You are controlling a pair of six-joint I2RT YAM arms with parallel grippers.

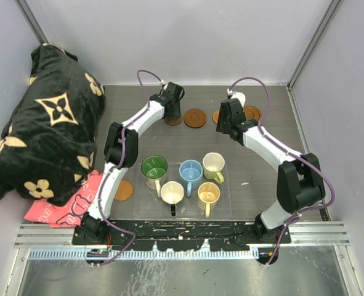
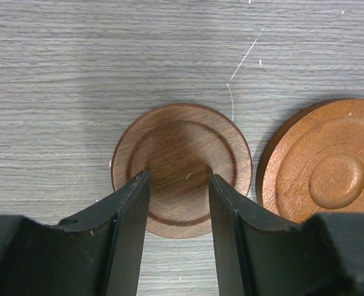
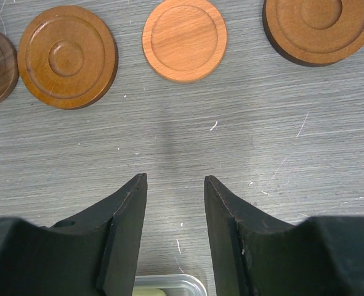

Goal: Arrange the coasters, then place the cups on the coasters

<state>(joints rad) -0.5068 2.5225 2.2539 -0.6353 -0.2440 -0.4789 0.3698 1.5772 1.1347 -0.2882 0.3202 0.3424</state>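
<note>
My left gripper point(image 2: 180, 177) stands open directly over a dark brown coaster point(image 2: 182, 142) that lies flat on the table, one finger over each side of it. An orange-brown coaster point(image 2: 329, 163) lies just right of it. My right gripper point(image 3: 175, 179) is open with only bare table between its fingers. Beyond it lie a ringed brown coaster point(image 3: 67, 57), a light orange coaster point(image 3: 184, 39) and another brown coaster point(image 3: 320, 28). One more coaster point(image 1: 124, 190) lies by the left arm's base. The green cup point(image 1: 154, 168), blue cup point(image 1: 190, 171), cream cup point(image 1: 213, 163), black-and-white cup point(image 1: 172, 192) and yellow cup point(image 1: 208, 193) stand together.
The cups sit in a clear plastic tray point(image 1: 226, 213) near the arm bases; its corner point(image 3: 169, 285) shows under the right fingers. A black flowered cloth point(image 1: 46, 123) is heaped at the left over a pink item point(image 1: 49, 213). Walls enclose the table's back and sides.
</note>
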